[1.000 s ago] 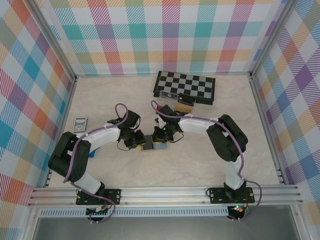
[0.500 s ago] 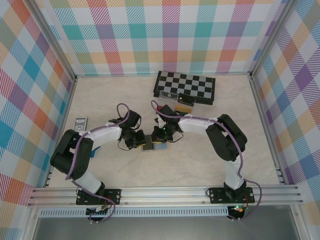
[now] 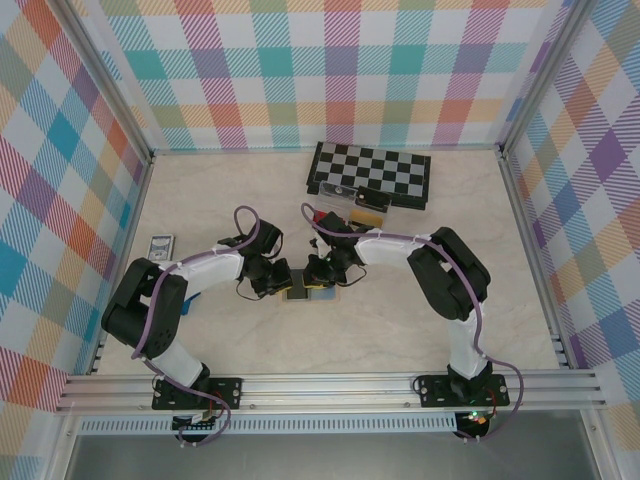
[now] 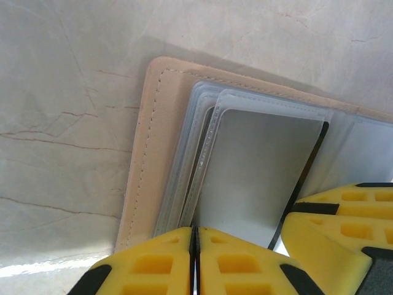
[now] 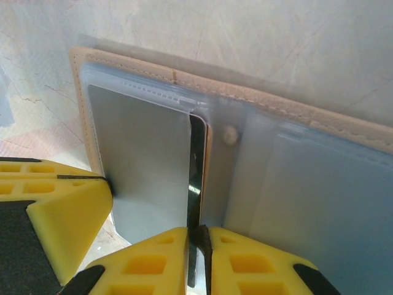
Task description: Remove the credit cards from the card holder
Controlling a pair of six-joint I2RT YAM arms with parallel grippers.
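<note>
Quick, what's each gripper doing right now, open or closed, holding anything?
Left gripper: closed, pinching a clear sleeve of the card holder.
Right gripper: slightly open around the edge of a dark credit card, not yet gripping it.

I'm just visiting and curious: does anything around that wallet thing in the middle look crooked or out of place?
Only one thing: a dark card juts from between the clear sleeves of the open card holder, its edge between the right gripper's slightly open fingers. The left gripper pinches a sleeve. Nothing looks spilled or damaged.

The card holder (image 4: 147, 153) lies open flat (tan-edged), a grey credit card (image 4: 258, 166) sleeved inside.
</note>
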